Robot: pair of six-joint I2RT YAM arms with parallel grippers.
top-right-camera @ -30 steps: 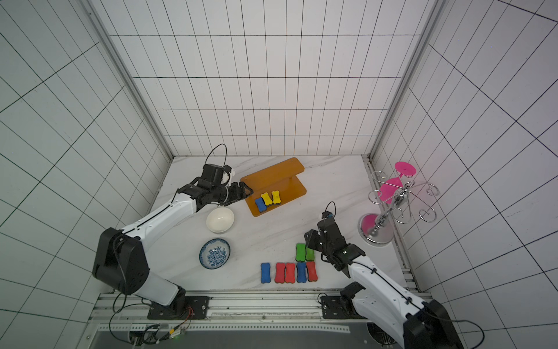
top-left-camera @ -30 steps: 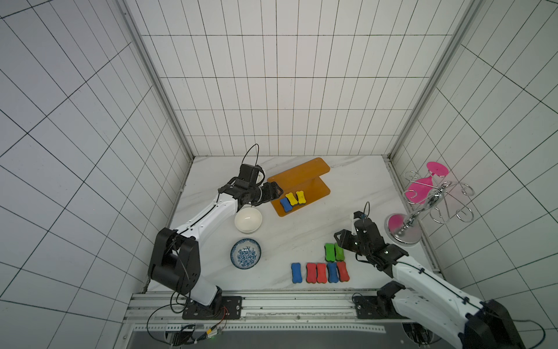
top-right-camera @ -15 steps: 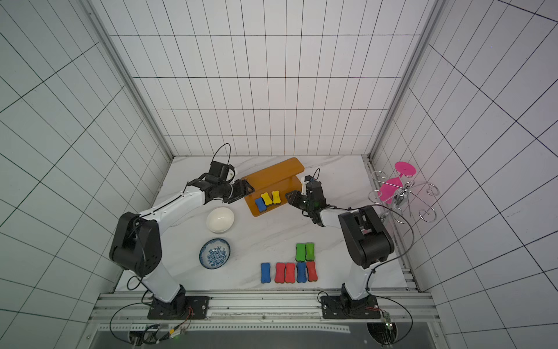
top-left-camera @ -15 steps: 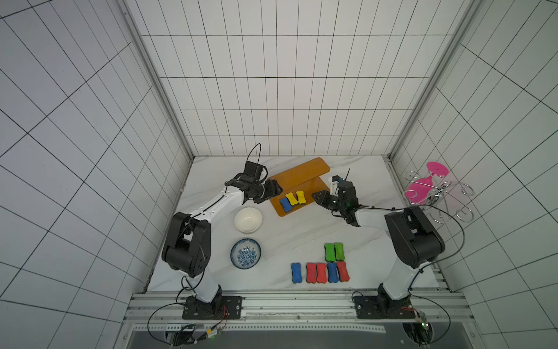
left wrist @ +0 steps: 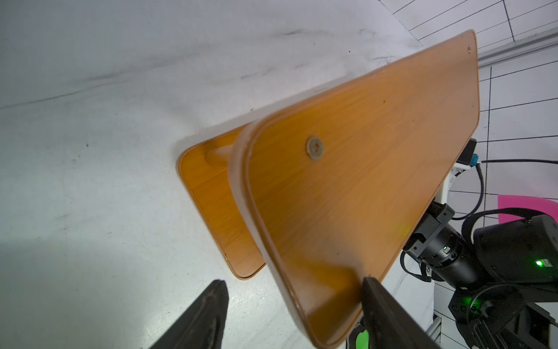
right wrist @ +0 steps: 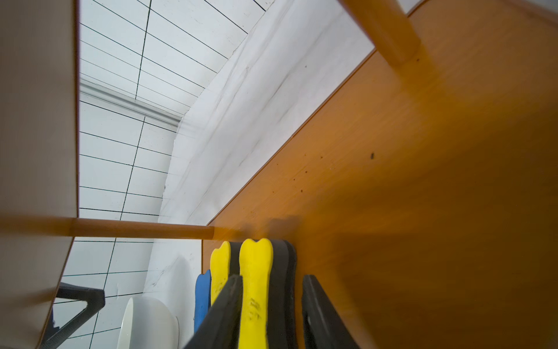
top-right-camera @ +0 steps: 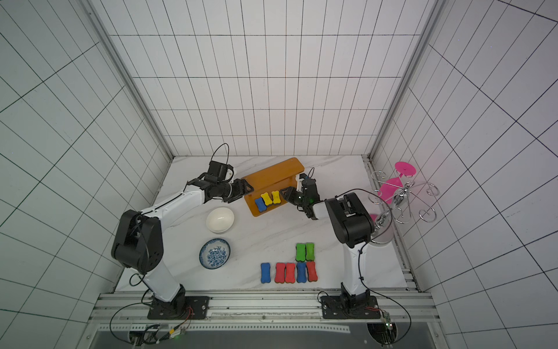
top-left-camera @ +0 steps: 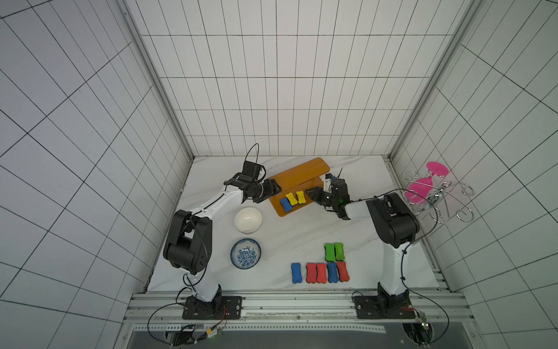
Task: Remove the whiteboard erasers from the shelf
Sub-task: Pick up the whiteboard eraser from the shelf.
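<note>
Right wrist view: right gripper (right wrist: 271, 279) straddles the end yellow whiteboard eraser (right wrist: 255, 263) on the shelf (right wrist: 422, 181), jaws parted, not clamped; left gripper (left wrist: 293, 281) gapes around the shelf's upper corner.

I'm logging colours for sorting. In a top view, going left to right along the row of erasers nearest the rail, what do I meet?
Lone blue eraser, first red eraser, second red eraser, second blue eraser, third red eraser.

Erasers (top-left-camera: 321, 272): ten. Three blue (top-left-camera: 296, 272), three red (top-left-camera: 311, 272), two yellow (top-left-camera: 291, 198), two green (top-left-camera: 330, 251). Bowls (top-left-camera: 248, 219): two. Shelf (top-left-camera: 297, 175): one.
</note>
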